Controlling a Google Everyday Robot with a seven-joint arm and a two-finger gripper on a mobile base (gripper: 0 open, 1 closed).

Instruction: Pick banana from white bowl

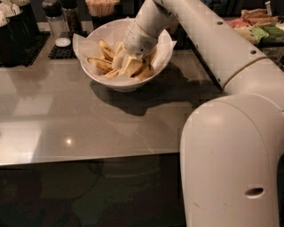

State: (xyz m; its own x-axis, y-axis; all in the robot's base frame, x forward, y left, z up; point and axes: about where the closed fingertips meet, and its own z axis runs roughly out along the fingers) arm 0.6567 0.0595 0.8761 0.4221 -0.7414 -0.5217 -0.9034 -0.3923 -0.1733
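The white bowl (126,85), lined with crinkled white paper, stands at the back of the grey counter (66,119). Several small yellow, brown-speckled bananas lie in it: one (106,48) at the back left, one (99,62) at the left, one (146,71) at the right. My gripper (128,62) reaches down from the upper right into the middle of the bowl, in among the bananas. My wrist hides the bananas behind it. I cannot tell whether any banana is held.
Black containers (15,26) stand at the back left. Shaker bottles (55,17) on a black mat (62,51) and a cup of sticks (102,6) are behind the bowl. Coloured packets (257,26) lie at the back right. My arm's large white body (235,168) fills the right foreground.
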